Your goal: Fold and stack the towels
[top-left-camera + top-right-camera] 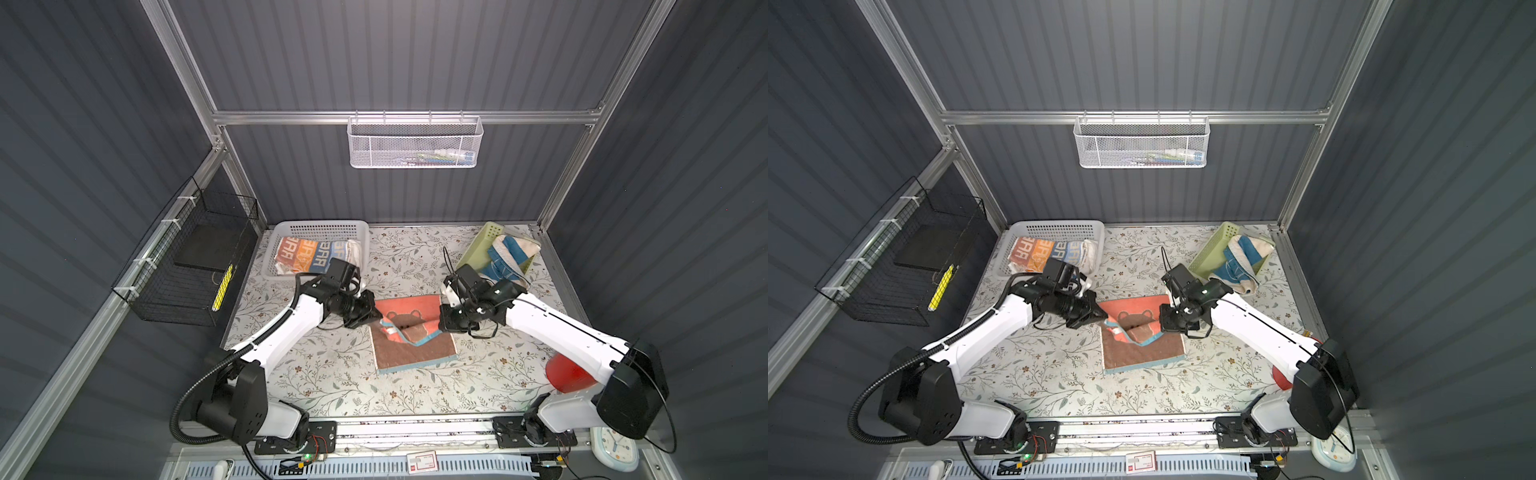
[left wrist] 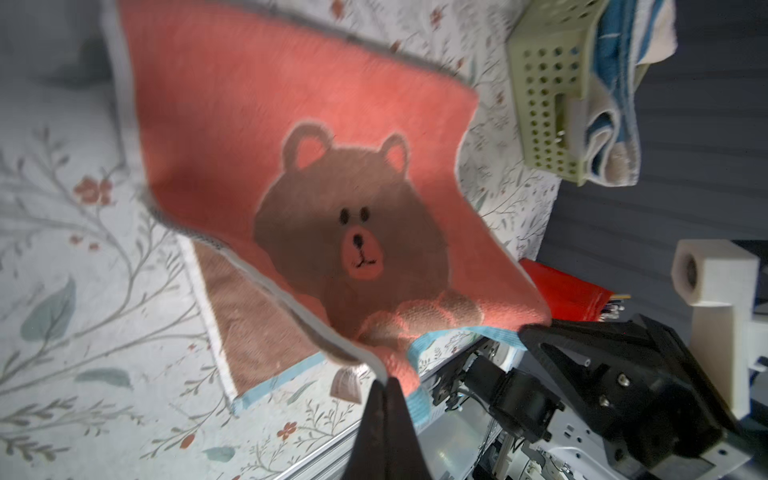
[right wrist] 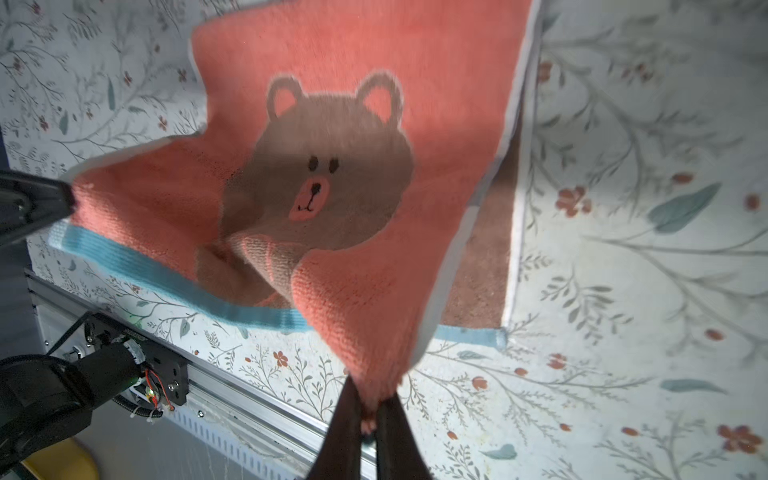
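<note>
A coral-orange towel point(image 1: 409, 308) point(image 1: 1136, 305) with a brown bear on it lies mid-table, blue-edged, its brown underside showing at the front. One edge is lifted off the table and sags between my grippers. My left gripper point(image 1: 379, 316) point(image 1: 1105, 314) point(image 2: 386, 384) is shut on the towel's point(image 2: 291, 124) left corner. My right gripper point(image 1: 439, 327) point(image 1: 1161, 326) point(image 3: 371, 399) is shut on the right corner of the towel point(image 3: 374, 50). An orange-blue lettered towel point(image 1: 309, 253) point(image 1: 1042, 251) lies in a white basket point(image 1: 320, 226), with a white towel point(image 1: 355, 249) beside it. A cream-and-blue towel point(image 1: 509, 253) point(image 1: 1241, 257) hangs out of a green basket point(image 1: 478, 245).
A red object point(image 1: 565, 374) sits at the front right under my right arm. A black wire basket point(image 1: 195, 257) hangs on the left wall and a white mesh basket point(image 1: 415, 141) on the back rail. The floral covering point(image 1: 353, 382) spans the table.
</note>
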### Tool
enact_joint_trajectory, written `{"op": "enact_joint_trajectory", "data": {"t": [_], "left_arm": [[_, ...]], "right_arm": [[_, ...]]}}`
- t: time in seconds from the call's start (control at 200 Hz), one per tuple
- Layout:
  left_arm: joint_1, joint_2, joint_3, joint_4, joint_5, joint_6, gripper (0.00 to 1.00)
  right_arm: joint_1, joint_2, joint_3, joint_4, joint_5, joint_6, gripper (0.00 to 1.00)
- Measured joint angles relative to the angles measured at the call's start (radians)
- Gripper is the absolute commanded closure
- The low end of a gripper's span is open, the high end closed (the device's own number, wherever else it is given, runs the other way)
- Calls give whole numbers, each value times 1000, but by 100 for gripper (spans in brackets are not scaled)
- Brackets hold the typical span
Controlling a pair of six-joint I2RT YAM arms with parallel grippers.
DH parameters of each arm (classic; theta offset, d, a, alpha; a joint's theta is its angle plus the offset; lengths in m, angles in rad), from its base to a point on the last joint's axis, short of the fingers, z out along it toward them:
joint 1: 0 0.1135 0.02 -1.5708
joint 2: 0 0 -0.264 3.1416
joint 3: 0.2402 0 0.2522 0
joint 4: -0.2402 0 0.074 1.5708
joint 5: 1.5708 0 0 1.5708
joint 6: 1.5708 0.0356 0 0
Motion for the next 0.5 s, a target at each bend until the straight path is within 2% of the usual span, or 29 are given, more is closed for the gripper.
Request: {"op": "enact_joint_trajectory", "data": {"t": [0.22,0.375,0.5], "left_arm": [[54,209,348,-51,-10,97,100],[98,276,448,-76,-10,139,100],[117,291,458,-100,-14,166,100]], "right_arm": [[-138,204,367,-101,1,-158,91],[-204,332,573,-154,-18,-231,91],[-235,376,632,-177,-40,-262,91]]}}
